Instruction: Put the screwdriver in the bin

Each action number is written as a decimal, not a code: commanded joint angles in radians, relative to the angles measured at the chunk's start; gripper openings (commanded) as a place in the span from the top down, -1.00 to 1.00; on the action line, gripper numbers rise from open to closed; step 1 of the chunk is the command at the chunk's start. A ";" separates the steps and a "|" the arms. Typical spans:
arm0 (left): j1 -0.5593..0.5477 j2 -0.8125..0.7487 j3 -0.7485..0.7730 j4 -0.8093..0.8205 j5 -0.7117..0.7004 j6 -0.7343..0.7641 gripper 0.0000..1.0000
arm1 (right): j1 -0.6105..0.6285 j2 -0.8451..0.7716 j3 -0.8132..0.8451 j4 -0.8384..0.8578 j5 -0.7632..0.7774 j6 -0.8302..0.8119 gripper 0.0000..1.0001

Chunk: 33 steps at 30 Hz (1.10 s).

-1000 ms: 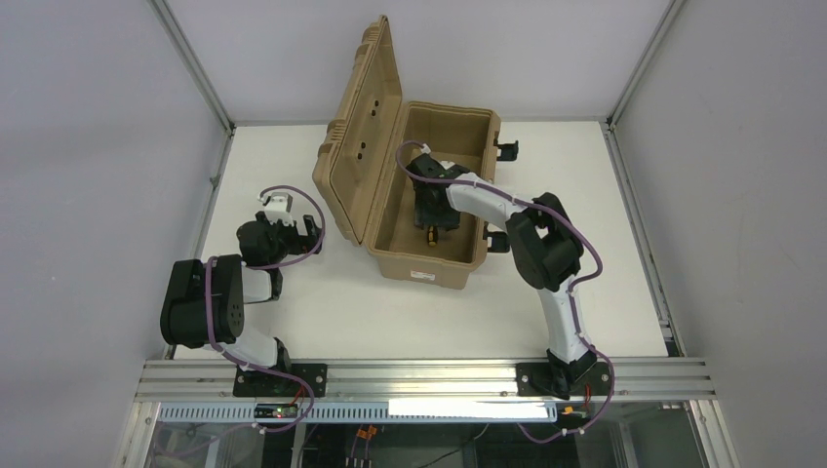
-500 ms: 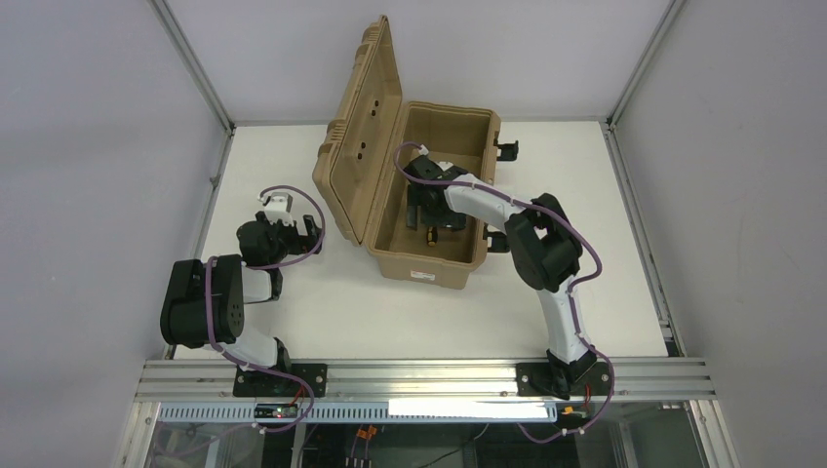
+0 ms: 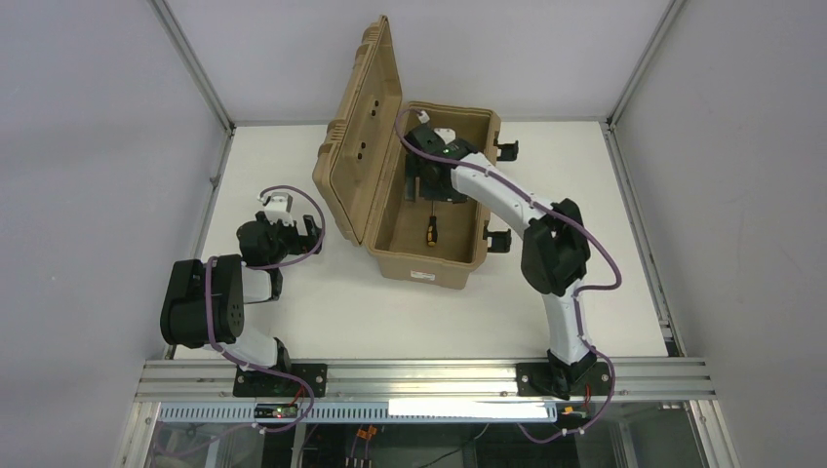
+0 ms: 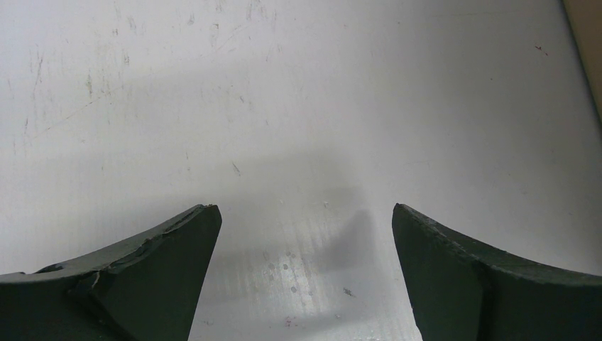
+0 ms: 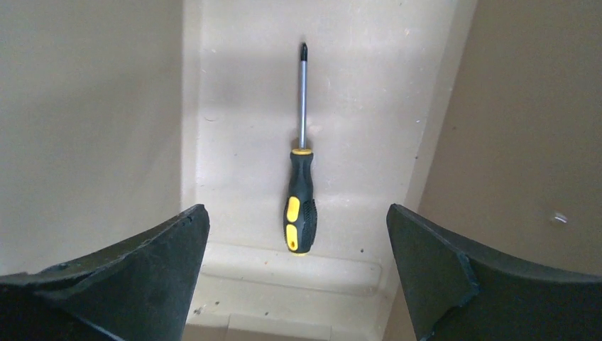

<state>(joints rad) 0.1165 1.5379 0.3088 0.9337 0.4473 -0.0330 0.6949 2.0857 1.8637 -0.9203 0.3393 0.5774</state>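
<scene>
The left arm (image 3: 234, 310) and right arm (image 3: 551, 258) pair bulky black joint housings with white link shells. A purple cable (image 3: 208, 297) loops along each, down to black base plates (image 3: 293, 378) on the aluminium rail (image 3: 419, 375). The fingers (image 5: 128, 277) are matte dark grey with scuffed edges.

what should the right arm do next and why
Probably lift the right gripper straight up and out of the bin. The screwdriver lies flat on the bin's floor and the jaws stand wide open, gripping nothing, so the placing looks done. A straight rise should keep the arm clear of the bin's walls and the open lid.
</scene>
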 commanded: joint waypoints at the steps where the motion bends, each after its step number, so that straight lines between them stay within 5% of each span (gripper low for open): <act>1: -0.009 -0.015 0.013 0.024 0.001 0.019 -0.98 | 0.006 -0.110 0.121 -0.093 0.052 -0.031 -0.99; 18: -0.009 -0.015 0.013 0.023 0.001 0.019 -0.98 | 0.005 -0.123 0.542 -0.353 0.122 -0.141 -0.99; 33: -0.009 -0.016 0.013 0.024 0.001 0.019 -0.98 | -0.126 -0.307 0.460 -0.343 -0.024 -0.370 -0.92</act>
<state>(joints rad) 0.1165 1.5379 0.3088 0.9337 0.4473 -0.0326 0.6373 1.8774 2.3550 -1.2755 0.3786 0.2920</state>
